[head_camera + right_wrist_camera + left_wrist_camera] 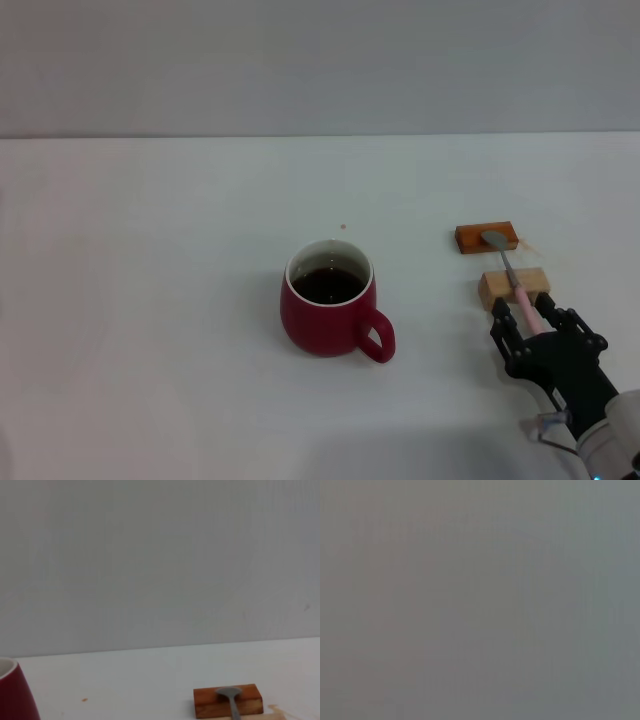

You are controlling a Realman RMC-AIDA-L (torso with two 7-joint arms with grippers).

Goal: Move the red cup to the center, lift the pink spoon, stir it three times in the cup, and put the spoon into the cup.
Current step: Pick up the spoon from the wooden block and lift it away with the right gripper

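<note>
The squat, rounded dark-red ceramic cup stands just below the middle of the head view. It has a white inner rim and dark liquid inside, and its loop handle points toward the lower right. In the right wrist view only a curved red edge of the cup shows at the lower left.

The slim pink-handled spoon lies at the right of the head view. Its grey metal bowl rests on a flat orange-brown block, and its neck crosses a tan wooden block just below. The right hand, black and reaching in from the lower right corner, has its fingers apart on either side of the pale pink handle end; I cannot tell whether they touch it.

The white bench lies bare to the left of the cup and behind it, up to the grey wall. No writing can be read. The left wrist view shows only flat grey.
</note>
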